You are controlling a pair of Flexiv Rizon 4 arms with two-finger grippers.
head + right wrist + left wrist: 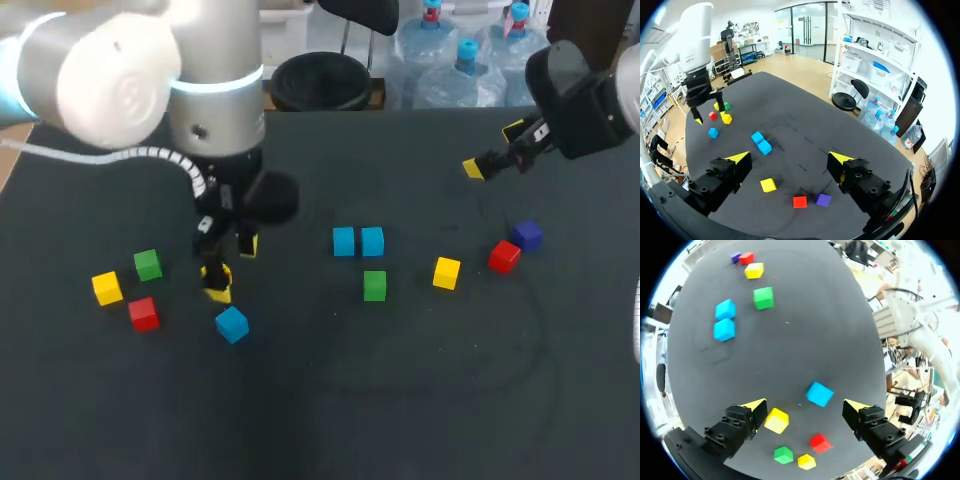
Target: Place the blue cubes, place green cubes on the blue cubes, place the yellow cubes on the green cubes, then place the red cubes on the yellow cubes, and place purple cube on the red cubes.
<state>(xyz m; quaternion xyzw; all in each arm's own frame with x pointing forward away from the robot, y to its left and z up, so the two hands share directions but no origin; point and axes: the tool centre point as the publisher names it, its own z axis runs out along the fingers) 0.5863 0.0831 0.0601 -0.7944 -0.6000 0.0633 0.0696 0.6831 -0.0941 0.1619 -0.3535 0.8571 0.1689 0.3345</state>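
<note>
Two blue cubes (344, 241) sit, seemingly touching, on the table (300, 400).

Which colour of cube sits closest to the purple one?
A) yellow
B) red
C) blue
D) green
B: in the head view a red cube lies close beside the purple cube, nearer than any other cube.

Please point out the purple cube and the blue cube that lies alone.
purple cube (527, 234): head view, on its top face.
lone blue cube (819, 392): left wrist view, on its top face.
</note>
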